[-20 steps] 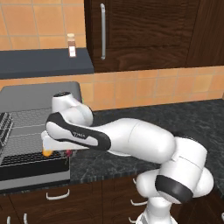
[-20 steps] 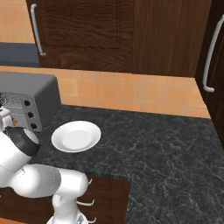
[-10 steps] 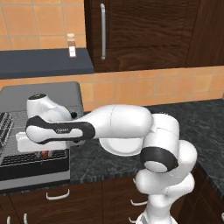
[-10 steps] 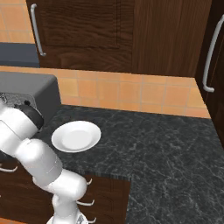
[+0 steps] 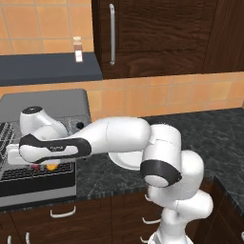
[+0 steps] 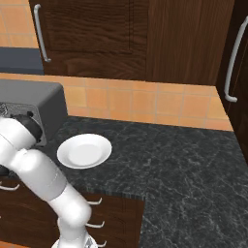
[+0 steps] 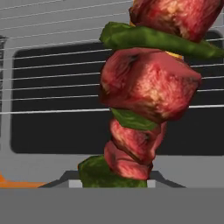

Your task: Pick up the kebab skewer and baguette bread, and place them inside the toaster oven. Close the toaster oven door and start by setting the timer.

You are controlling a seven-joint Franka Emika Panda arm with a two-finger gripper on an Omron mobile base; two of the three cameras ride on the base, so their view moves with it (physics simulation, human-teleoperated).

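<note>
The skewer (image 7: 146, 94) is seen close up in the hand view, running from 6 to 12 o'clock: red-brown meat chunks with green pieces between them. Its lower end sits at the bottom of that view, where the end effector's tips would be; the tips themselves are hidden, so it cannot be told whether they are spread or pinched on the stick. Behind the skewer, thin rack wires (image 7: 52, 72) and the dark glass of the lowered door (image 7: 57, 131) are seen, with a sliver of orange at 8 o'clock.

In the left base view the oven (image 5: 45, 102) stands at 9 o'clock on the tabletop (image 5: 200, 131), its door (image 5: 38, 183) folded down and the rack exposed. The arm is stretched across to the oven mouth, and the end effector (image 5: 43, 166) is largely hidden beneath the dark-banded wrist. A small orange-and-red patch, taken to be the bread (image 5: 51, 166) beside skewer chunks, shows just under the wrist.

A white plate (image 6: 84, 150) lies on the tabletop just right of the oven, with nothing on it. A small bottle (image 5: 77, 49) stands on a dark shelf (image 5: 47, 66) at 11 o'clock, above the oven.
</note>
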